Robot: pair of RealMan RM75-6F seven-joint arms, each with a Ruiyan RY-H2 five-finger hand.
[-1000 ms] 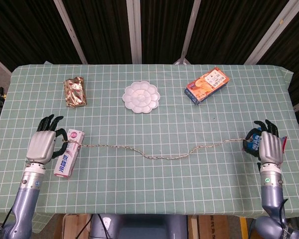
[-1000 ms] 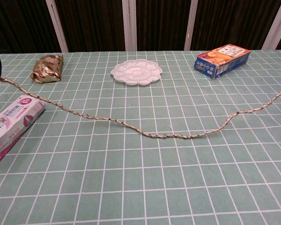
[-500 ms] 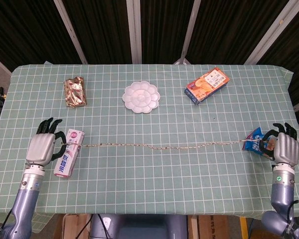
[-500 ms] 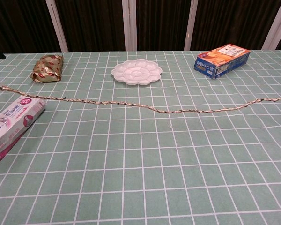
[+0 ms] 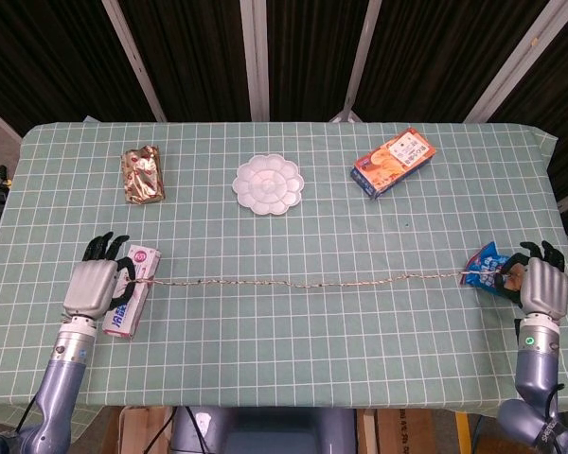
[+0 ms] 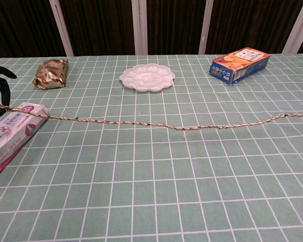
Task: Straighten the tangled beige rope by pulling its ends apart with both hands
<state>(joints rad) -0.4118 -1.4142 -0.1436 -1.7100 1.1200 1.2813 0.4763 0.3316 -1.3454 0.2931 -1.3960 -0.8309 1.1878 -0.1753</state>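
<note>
The beige rope (image 5: 293,283) stretches almost straight across the table, from the left hand to the right hand. My left hand (image 5: 95,287) pinches its left end beside a white toothpaste box (image 5: 133,295). In the chest view dark fingertips (image 6: 1,88) meet the rope (image 6: 156,124) at the left edge, just above the toothpaste box (image 6: 12,133). At the table's right edge my right hand (image 5: 540,284) holds the other end, fingers curled over a blue snack packet (image 5: 485,267). The chest view does not show the right hand.
On the far half of the table (image 5: 284,359) sit a gold foil packet (image 5: 142,174), a white flower-shaped palette (image 5: 268,183) and an orange and blue box (image 5: 393,161). The same three appear in the chest view: packet (image 6: 51,73), palette (image 6: 147,77), box (image 6: 239,64).
The rope went from a sagging curve to a nearly straight line, now low over the table. My left hand has shifted slightly right and down; the right hand moved outward to the edge.
</note>
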